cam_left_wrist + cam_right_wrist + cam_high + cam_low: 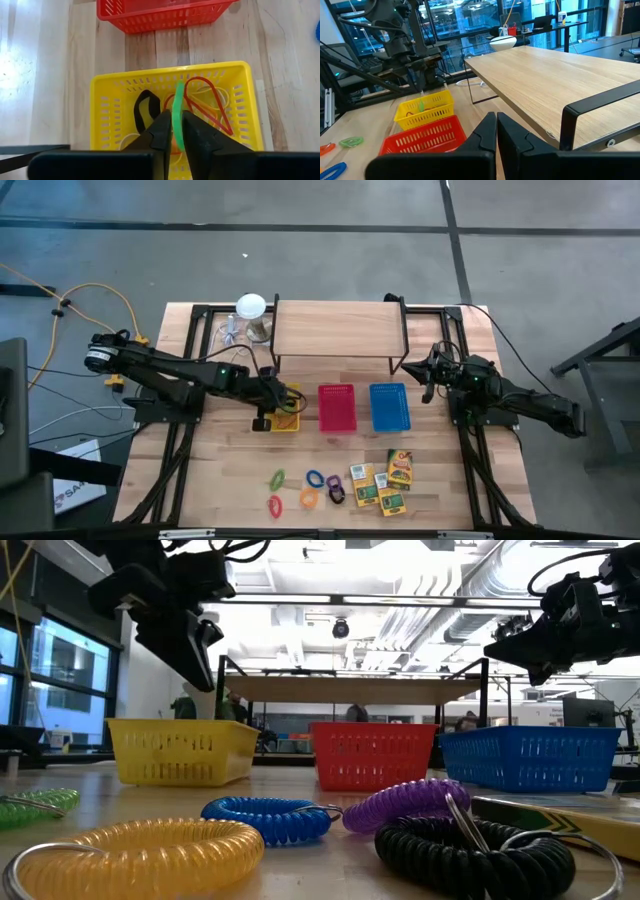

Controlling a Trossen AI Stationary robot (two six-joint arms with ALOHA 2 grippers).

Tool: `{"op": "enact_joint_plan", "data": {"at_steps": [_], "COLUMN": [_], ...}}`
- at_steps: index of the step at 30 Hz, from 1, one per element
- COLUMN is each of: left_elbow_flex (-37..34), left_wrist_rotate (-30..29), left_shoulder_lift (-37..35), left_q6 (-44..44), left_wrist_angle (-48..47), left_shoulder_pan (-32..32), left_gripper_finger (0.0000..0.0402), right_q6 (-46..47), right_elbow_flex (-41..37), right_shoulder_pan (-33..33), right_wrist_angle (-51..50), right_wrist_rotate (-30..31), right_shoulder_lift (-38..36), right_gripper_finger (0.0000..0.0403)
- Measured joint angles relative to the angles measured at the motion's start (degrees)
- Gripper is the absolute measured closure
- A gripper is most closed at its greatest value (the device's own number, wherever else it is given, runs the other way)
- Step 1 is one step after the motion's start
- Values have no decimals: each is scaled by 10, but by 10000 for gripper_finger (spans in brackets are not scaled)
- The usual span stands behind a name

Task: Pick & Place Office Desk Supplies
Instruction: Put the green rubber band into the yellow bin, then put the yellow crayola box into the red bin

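Three baskets in a row mid-surface (200,470): left basket (288,420), middle basket (337,407), right basket (389,406). Shelf (338,330) behind them; lamp (251,307) at its left end. Left pincer (177,131) over left basket, a band (179,112) between its fingers; more bands (205,100) in that basket. Rings (312,490) near front edge, boxes (382,478) to their right. Right pincer (432,374) right of shelf.

A white round-topped object (251,307) with a cable stands beyond the left gripper (284,404); a wooden shelf (338,330) sits beside it
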Motion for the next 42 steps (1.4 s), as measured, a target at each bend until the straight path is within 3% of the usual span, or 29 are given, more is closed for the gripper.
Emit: {"op": "enact_joint_plan", "data": {"at_steps": [42], "left_elbow_flex": [1], "left_wrist_rotate": [3], "left_shoulder_lift": [-4], "left_q6": [6], "left_wrist_angle": [29], "left_shoulder_pan": [0], "left_gripper_finger": [347], "right_q6": [0], "right_elbow_flex": [0], "right_shoulder_pan": [0], "right_wrist_angle": [0], "right_wrist_rotate": [0], "right_shoulder_lift": [0], "right_gripper_finger": [401]}}
